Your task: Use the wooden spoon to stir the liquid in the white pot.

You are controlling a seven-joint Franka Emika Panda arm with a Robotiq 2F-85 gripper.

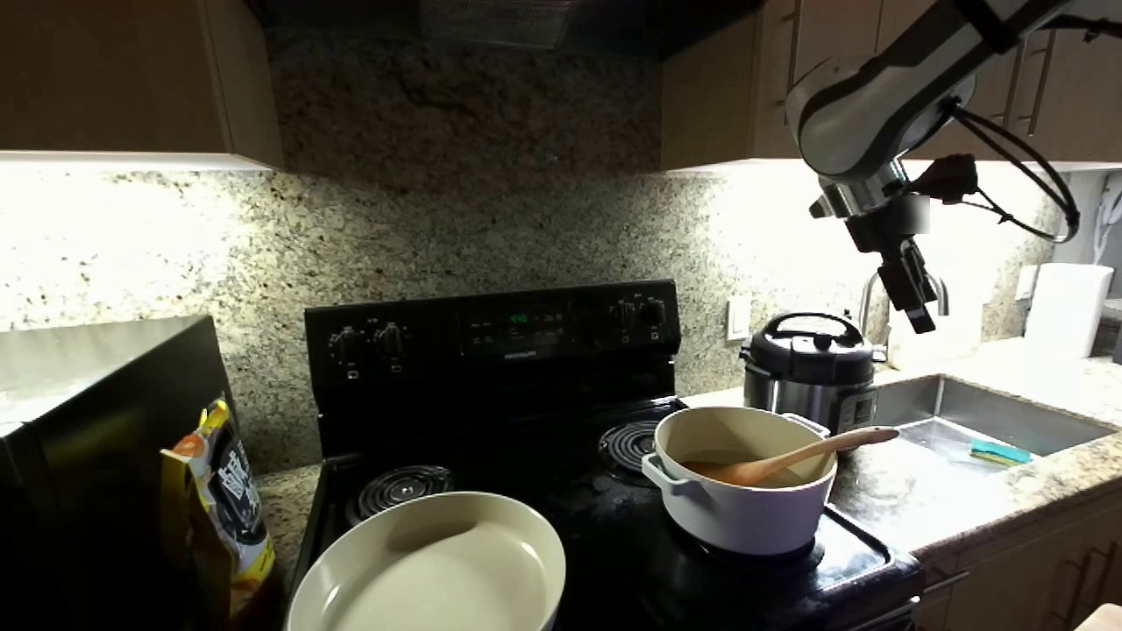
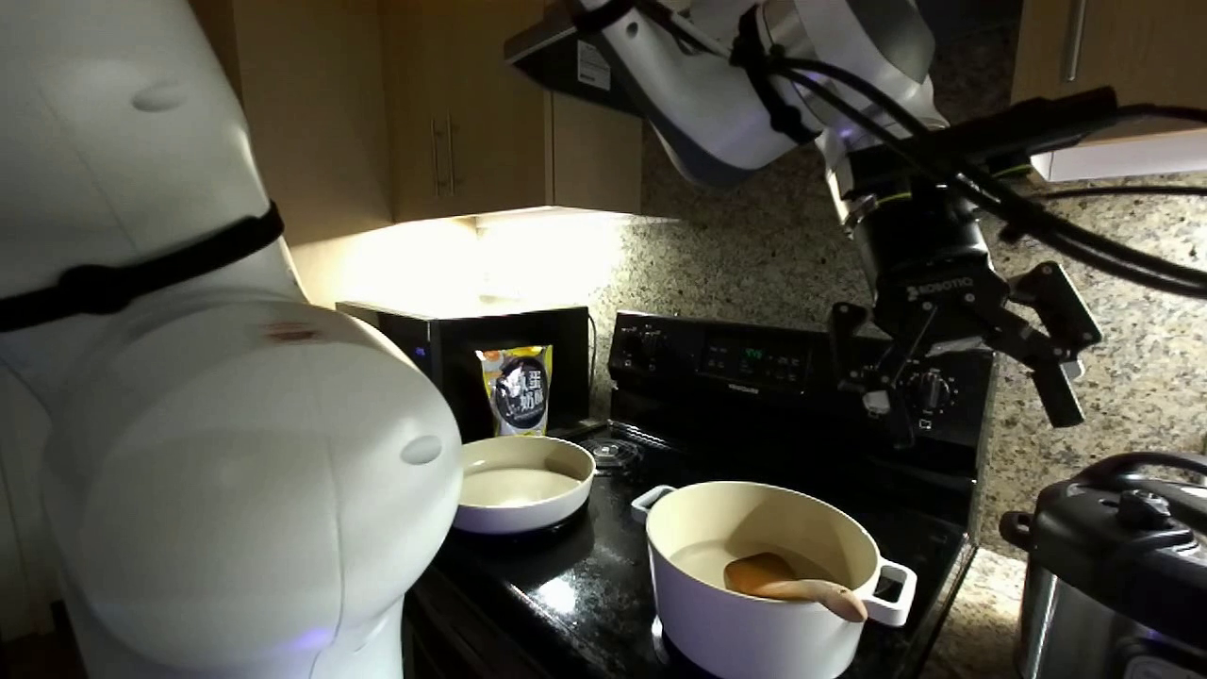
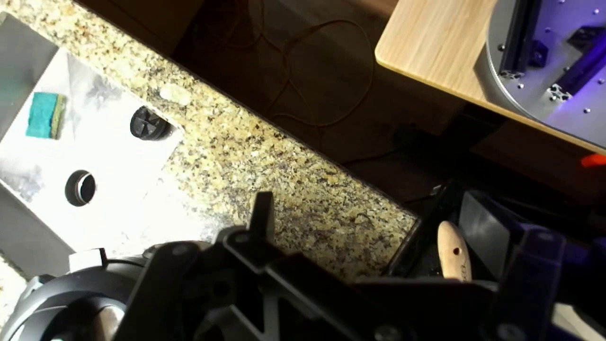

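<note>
- In an exterior view: spoon (image 1: 804,454) already in the pot (image 1: 745,515), handle leaning over the rim
- In an exterior view: gripper (image 2: 983,422) empty, jaws spread wide, apart from the spoon
- Wrist view: spoon's end shows, ungrasped; grasping and stirring both seem left to do

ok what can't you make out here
Spoon, in the wrist view: hidden behind the jaws except its handle's end.
Liquid, in an exterior view: nearest part hidden by the wall of the pot.
Cooker, in an exterior view: right side cut off by the edge.
Bag, in both exterior views: fine print too small.
</note>
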